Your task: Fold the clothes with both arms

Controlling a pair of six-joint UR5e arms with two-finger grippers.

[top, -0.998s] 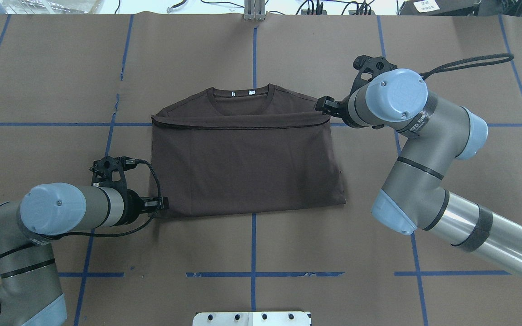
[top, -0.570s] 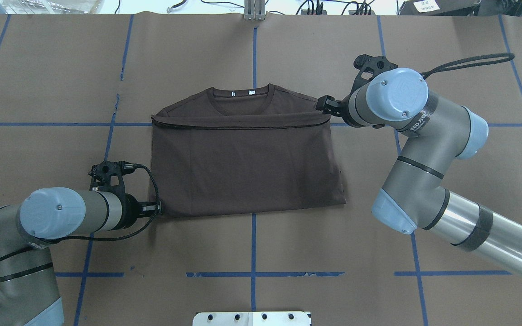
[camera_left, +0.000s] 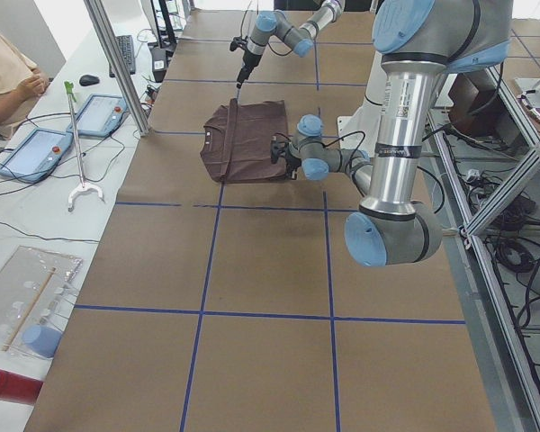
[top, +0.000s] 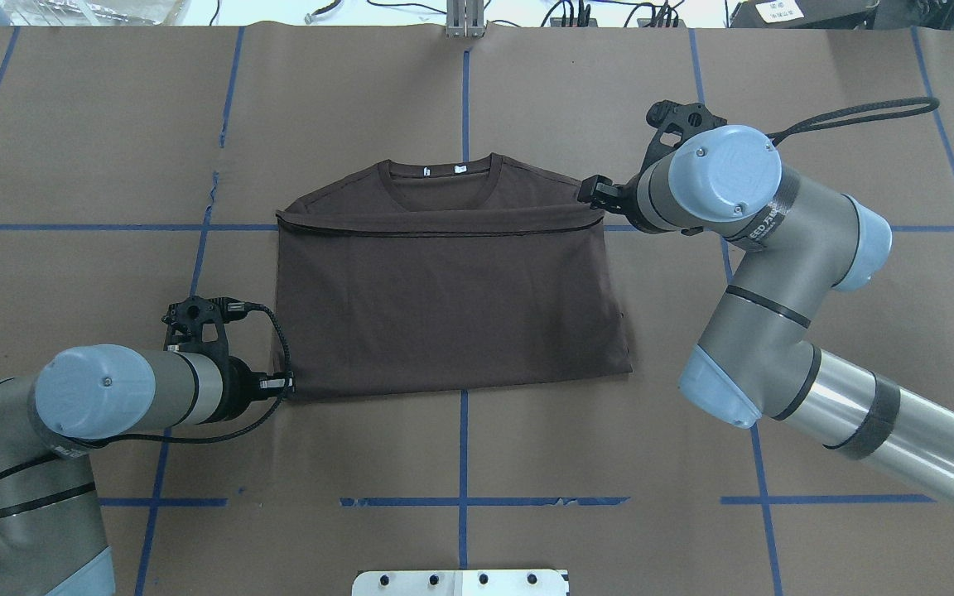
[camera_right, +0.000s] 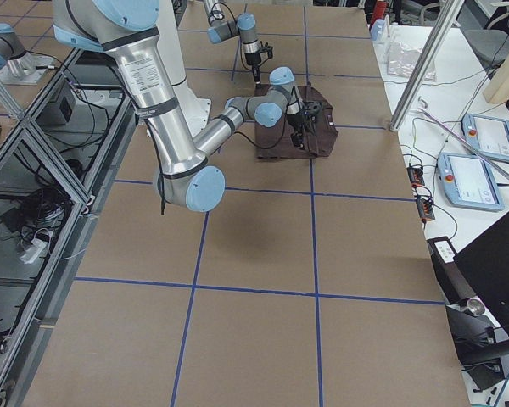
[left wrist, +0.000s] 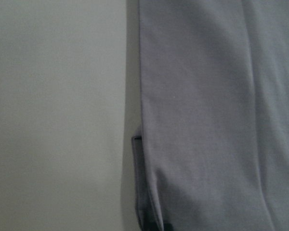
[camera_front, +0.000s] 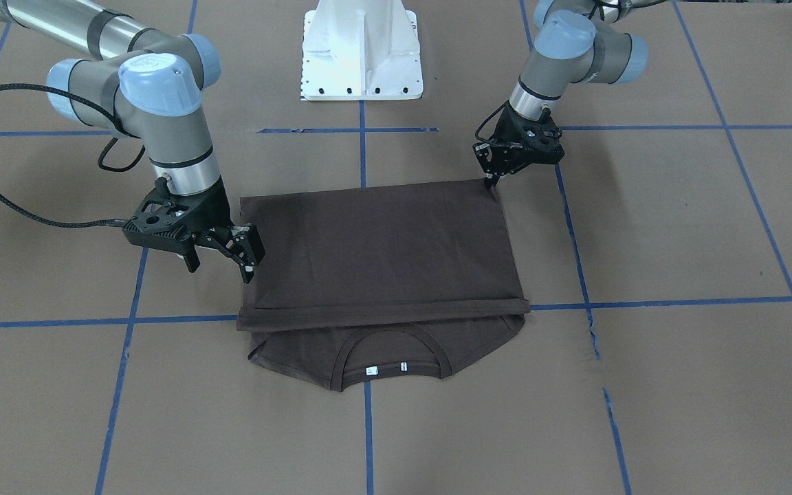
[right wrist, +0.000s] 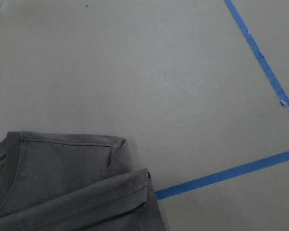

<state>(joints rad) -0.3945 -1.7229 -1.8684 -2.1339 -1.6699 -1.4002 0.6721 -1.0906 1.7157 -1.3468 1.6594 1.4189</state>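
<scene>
The dark brown T-shirt (top: 452,306) lies flat on the brown table, its lower half folded up so the hem runs just below the collar (top: 441,175). It also shows in the front view (camera_front: 382,247). My left gripper (top: 286,383) is low at the shirt's near-left corner, with its fingers close together (camera_front: 490,181). I cannot tell whether it pinches cloth. The left wrist view shows only the shirt's edge (left wrist: 207,120). My right gripper (top: 589,192) is open (camera_front: 221,265) beside the hem's right end, raised clear of the cloth. The right wrist view shows that shoulder corner (right wrist: 62,183).
The white pedestal base (camera_front: 361,51) stands at the robot's side of the table. Blue tape lines (top: 464,447) cross the brown paper. In the left side view, a metal post (camera_left: 117,63), tablets (camera_left: 36,148) and a seated person (camera_left: 4,76) are beyond the far edge.
My left gripper has drawn back a little from over the shirt's near-left corner to its edge and looks narrower. The right arm and the shirt have not moved.
</scene>
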